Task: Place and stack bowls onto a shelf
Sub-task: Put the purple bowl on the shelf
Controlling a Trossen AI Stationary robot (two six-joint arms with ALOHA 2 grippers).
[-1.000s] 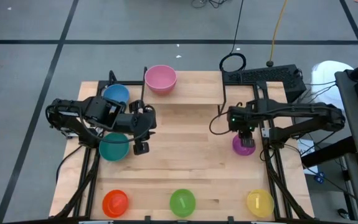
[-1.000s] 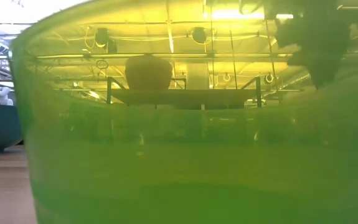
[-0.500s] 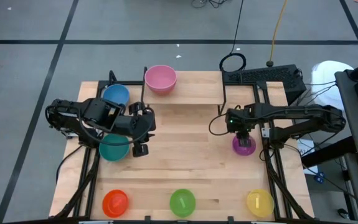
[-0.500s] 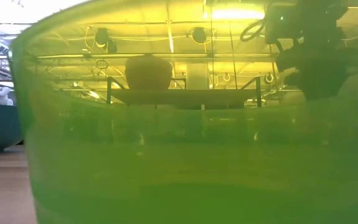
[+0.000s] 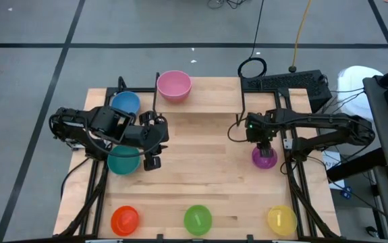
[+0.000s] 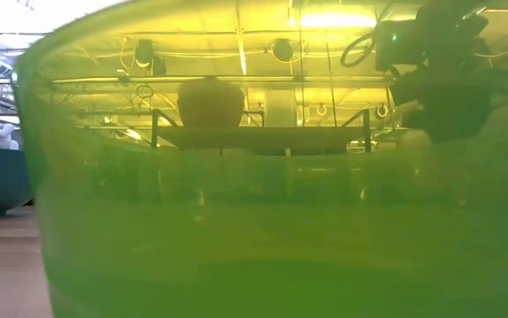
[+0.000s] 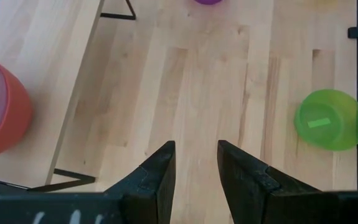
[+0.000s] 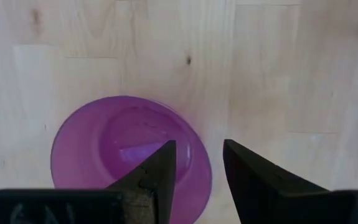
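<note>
Your right gripper (image 8: pixel 194 171) hangs over the purple bowl (image 8: pixel 129 155) at the table's right side, jaws open with one finger above the bowl's inside and one beyond its rim. Your left gripper (image 7: pixel 194 171), jaws open and empty, waits by the teal bowl (image 5: pixel 123 160). The shelf (image 5: pixel 210 101) carries a pink bowl (image 5: pixel 174 85) at its left end.

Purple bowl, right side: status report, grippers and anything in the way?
Right gripper open, empty, poised over purple bowl, which sits upright on table. Left gripper open, idle beside teal bowl. Nothing blocking.
</note>
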